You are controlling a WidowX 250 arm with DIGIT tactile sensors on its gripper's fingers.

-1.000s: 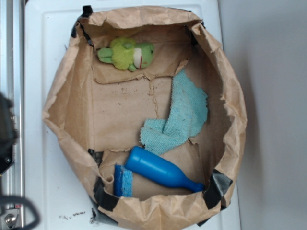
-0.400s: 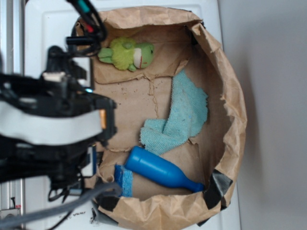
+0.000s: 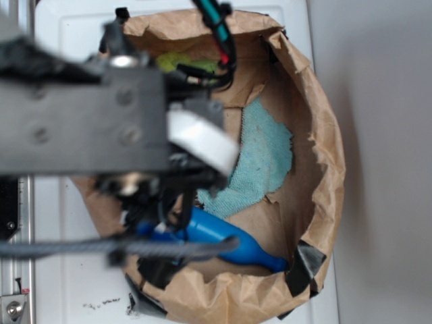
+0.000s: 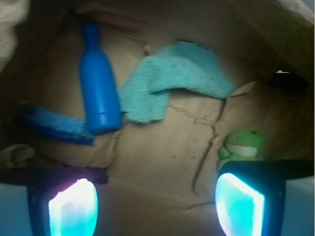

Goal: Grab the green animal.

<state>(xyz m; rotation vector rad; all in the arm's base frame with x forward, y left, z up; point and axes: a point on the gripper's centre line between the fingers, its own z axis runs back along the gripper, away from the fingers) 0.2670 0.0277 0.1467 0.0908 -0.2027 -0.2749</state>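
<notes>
The gripper (image 4: 156,199) is spread wide and holds nothing. In the wrist view its two fingers show as glowing pads at the bottom corners, the left pad (image 4: 73,206) and the right pad (image 4: 238,205), with bare brown paper in the broad gap between them. Neither pad touches any object.

The green animal (image 4: 243,145) sits just above the right pad, partly hidden behind that finger's dark top edge; its green head and pale mouth patch face the camera. It lies outside the gap, off to the right side. In the overhead view only a sliver of the green animal (image 3: 177,62) shows near the top rim, the rest covered by the blurred arm (image 3: 81,118), so its exact pose there is hard to tell.

All of this lies inside a crumpled brown paper bag (image 3: 324,145) with high walls all round, standing on a white surface (image 3: 67,283). A teal cloth (image 4: 177,78) lies draped across the middle of the floor. A blue bottle (image 4: 98,83) lies along the far left, and a flat blue scrap (image 4: 54,125) lies beside its base. The open floor is the creased paper between the cloth and the fingers.
</notes>
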